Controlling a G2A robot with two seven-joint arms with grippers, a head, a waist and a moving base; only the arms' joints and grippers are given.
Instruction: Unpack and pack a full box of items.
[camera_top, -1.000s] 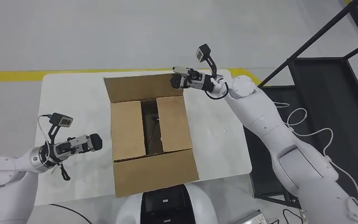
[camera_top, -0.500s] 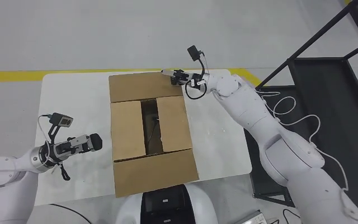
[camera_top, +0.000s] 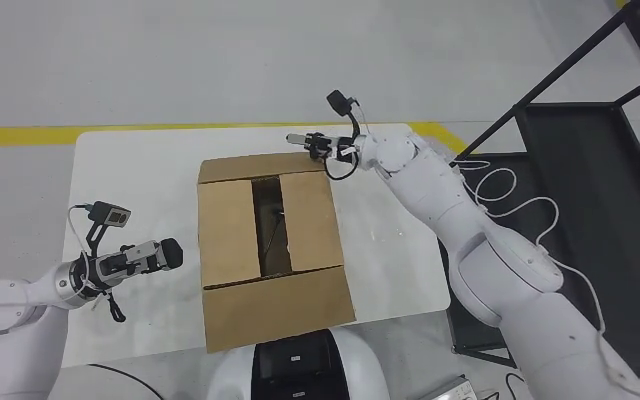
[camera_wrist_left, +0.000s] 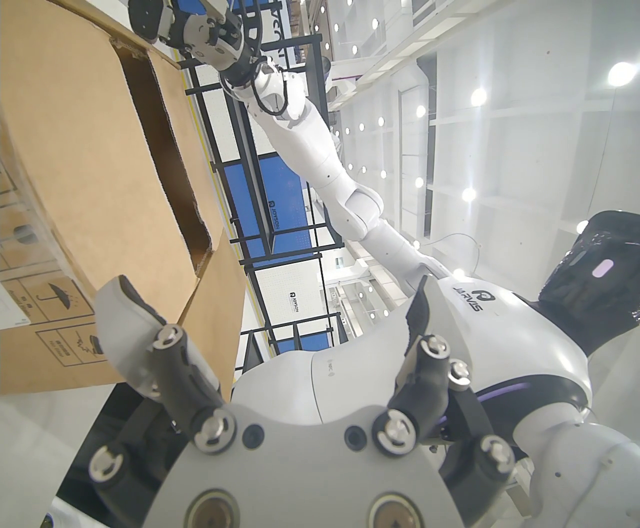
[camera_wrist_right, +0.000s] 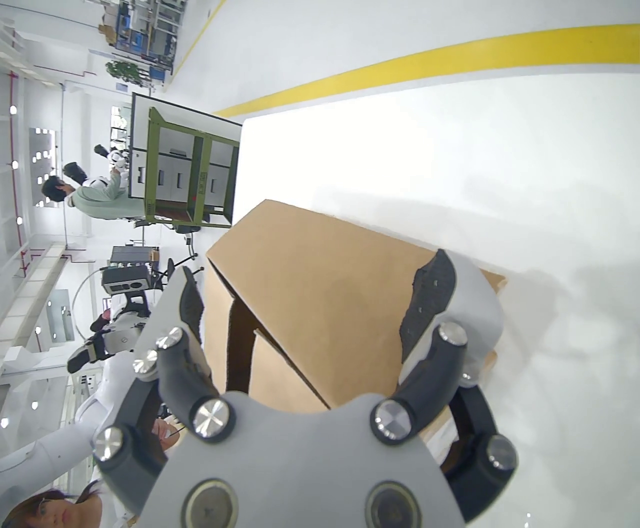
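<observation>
A brown cardboard box (camera_top: 235, 235) stands in the middle of the white table. Its two side flaps lie nearly shut over a dark gap (camera_top: 268, 228). The near flap (camera_top: 280, 305) hangs outward, and the far flap (camera_top: 262, 167) is bent down. My right gripper (camera_top: 303, 141) is open at that far flap's right end. In the right wrist view the flap (camera_wrist_right: 310, 260) sits between the spread fingers (camera_wrist_right: 430, 285); I cannot tell whether they touch it. My left gripper (camera_top: 170, 253) hangs open left of the box (camera_wrist_left: 75, 165), holding nothing (camera_wrist_left: 270, 300).
Bare table (camera_top: 130, 170) lies to the left of the box, and a narrower strip (camera_top: 390, 250) to its right. A black metal rack (camera_top: 560, 140) stands beyond the table's right edge. A yellow floor line (camera_top: 100, 131) runs behind the table.
My right gripper has moved left along the box's far edge, and the far flap has swung down from sticking outward. The left arm has kept still.
</observation>
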